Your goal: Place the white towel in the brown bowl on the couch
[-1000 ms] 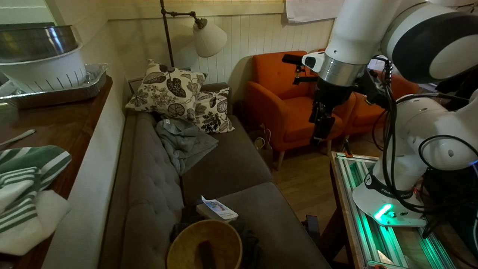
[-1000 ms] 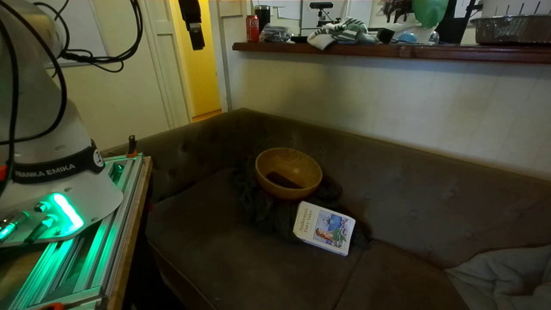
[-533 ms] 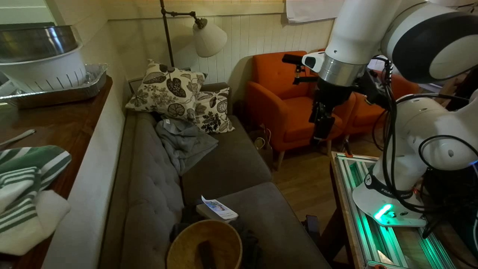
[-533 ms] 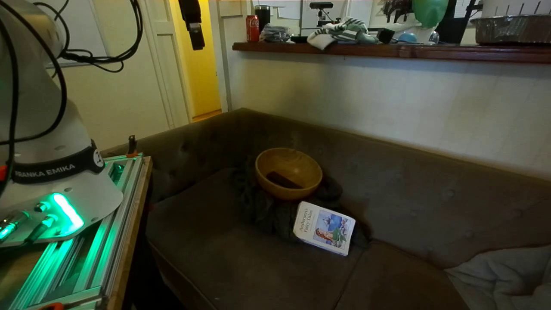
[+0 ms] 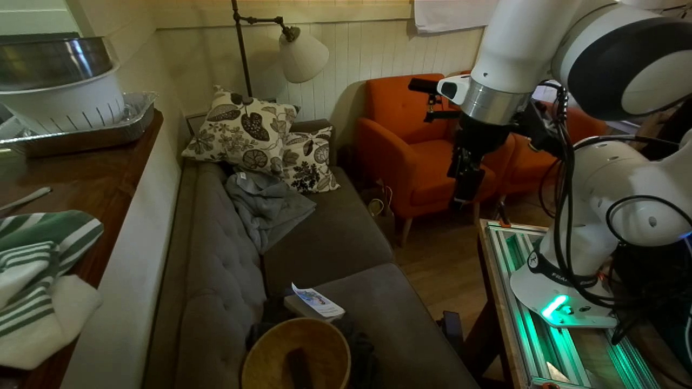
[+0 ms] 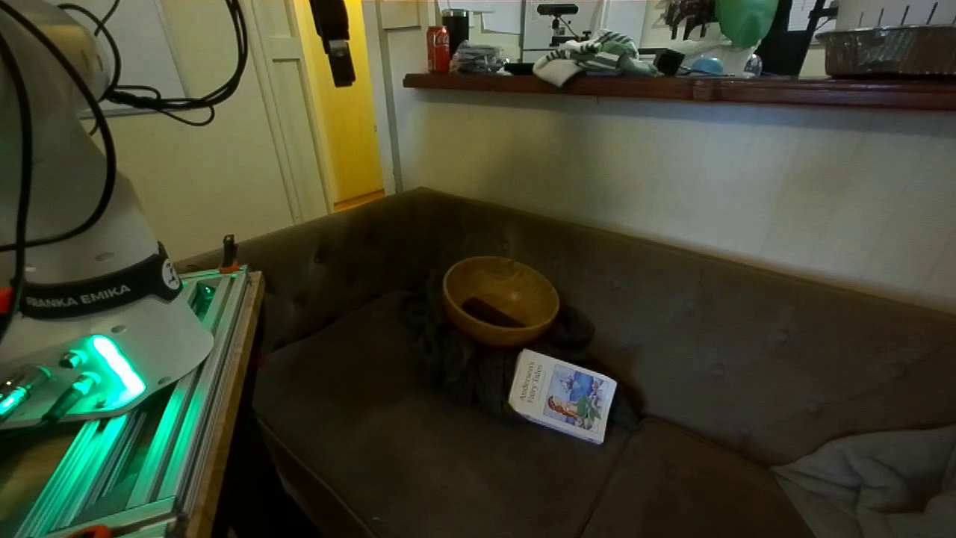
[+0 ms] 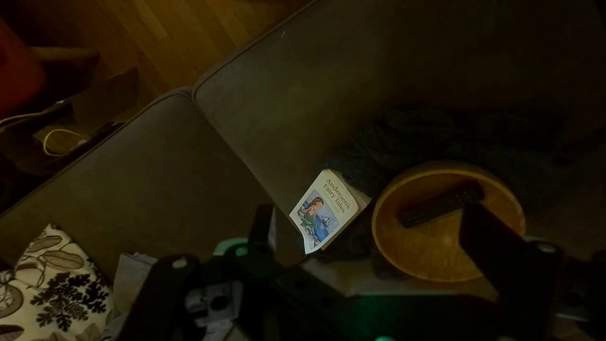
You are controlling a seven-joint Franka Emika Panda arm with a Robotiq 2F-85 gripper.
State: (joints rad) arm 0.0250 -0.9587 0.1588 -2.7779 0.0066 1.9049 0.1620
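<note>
Close by, between eight and nine o'clock in an exterior view, a rumpled white towel with green stripes lay on a brown wooden counter. At six o'clock, on a grey-brown tufted couch, a round brown wooden bowl sat on a crumpled dark cloth. A long black remote control lay inside the bowl. At nine o'clock from the bowl in the wrist view, just beside it, lay a white-covered paperback titled Andersen's Fairy Tales. A black two-fingered gripper showed its fingers spread wide in that view; in an exterior view it hung from a white robot arm toward three o'clock, well apart from the towel and the bowl. Farther along the couch, a rumpled grey cloth lay at nine o'clock, next to a large cream cushion with a dark botanical print at ten and a smaller matching cushion beside it. Past these, an orange armchair stood at one o'clock, and a dark metal lamp with a white shade hung at eleven.
</note>
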